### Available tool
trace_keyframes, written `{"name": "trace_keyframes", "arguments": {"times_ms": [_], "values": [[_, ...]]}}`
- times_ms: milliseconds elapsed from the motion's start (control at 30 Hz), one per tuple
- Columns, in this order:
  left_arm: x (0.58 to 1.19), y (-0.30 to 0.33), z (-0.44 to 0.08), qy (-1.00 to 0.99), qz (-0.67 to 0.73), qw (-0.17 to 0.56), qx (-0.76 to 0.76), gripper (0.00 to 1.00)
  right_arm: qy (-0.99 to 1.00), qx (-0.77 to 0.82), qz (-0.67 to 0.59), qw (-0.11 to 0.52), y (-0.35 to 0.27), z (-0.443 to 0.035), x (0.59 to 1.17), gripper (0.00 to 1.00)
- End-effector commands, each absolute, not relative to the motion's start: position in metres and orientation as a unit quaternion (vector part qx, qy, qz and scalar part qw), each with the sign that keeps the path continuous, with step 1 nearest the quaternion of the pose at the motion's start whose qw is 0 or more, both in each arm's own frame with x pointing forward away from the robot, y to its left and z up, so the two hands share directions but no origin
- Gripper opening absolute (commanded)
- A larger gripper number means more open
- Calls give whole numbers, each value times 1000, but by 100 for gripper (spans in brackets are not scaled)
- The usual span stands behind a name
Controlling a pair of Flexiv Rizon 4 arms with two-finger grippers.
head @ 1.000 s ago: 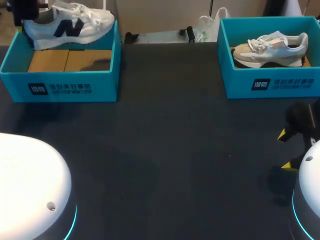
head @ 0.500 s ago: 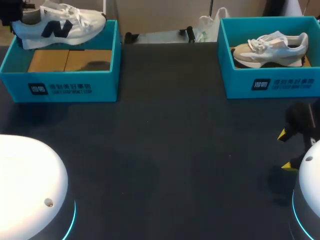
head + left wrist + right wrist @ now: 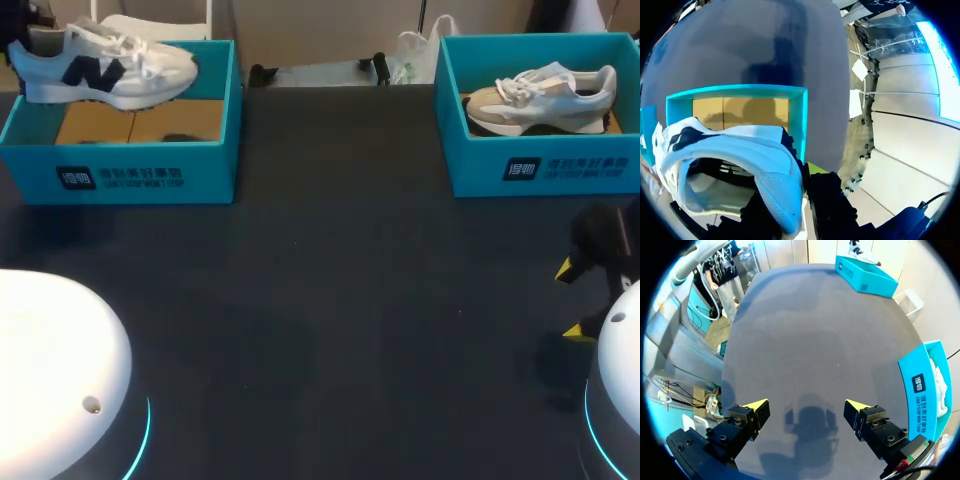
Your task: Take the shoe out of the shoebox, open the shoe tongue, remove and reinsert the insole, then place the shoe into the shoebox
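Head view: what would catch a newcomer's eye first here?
A white shoe with a dark letter hangs in the air over the left teal shoebox. A second, beige-and-white shoe lies inside the right teal shoebox, and the right gripper hovers open over the dark table.

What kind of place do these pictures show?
Probably a robot test bench, not a shop: on a dark grey table stand two turquoise cardboard shoeboxes, and my left hand holds a white sneaker with a navy mark above one; my right hand hovers open.
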State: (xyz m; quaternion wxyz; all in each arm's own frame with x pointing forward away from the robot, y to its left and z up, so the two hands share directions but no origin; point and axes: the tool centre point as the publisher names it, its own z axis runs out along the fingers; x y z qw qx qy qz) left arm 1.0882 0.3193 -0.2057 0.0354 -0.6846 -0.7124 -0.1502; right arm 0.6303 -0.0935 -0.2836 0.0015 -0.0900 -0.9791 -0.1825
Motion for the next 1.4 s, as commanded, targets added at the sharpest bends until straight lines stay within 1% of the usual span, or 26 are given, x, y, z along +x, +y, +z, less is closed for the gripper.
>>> {"name": "trace_keyframes", "arguments": {"times_ms": [33, 200, 667, 1000, 1400], "values": [[1083, 318, -206, -712, -154, 31, -685, 0, -979, -90, -181, 1, -93, -284, 629, 100], [1083, 318, -206, -712, -154, 31, -685, 0, -979, -90, -181, 1, -93, -284, 629, 100], [1096, 327, -226, -724, -124, 45, -677, 0, -979, -90, -181, 1, -93, -284, 629, 100], [1089, 316, -247, -717, -119, 57, -684, 0, -979, -90, -181, 1, -93, -284, 629, 100], [1084, 315, -245, -715, -119, 48, -687, 0, -979, -90, -181, 1, -93, -284, 629, 100]]}}
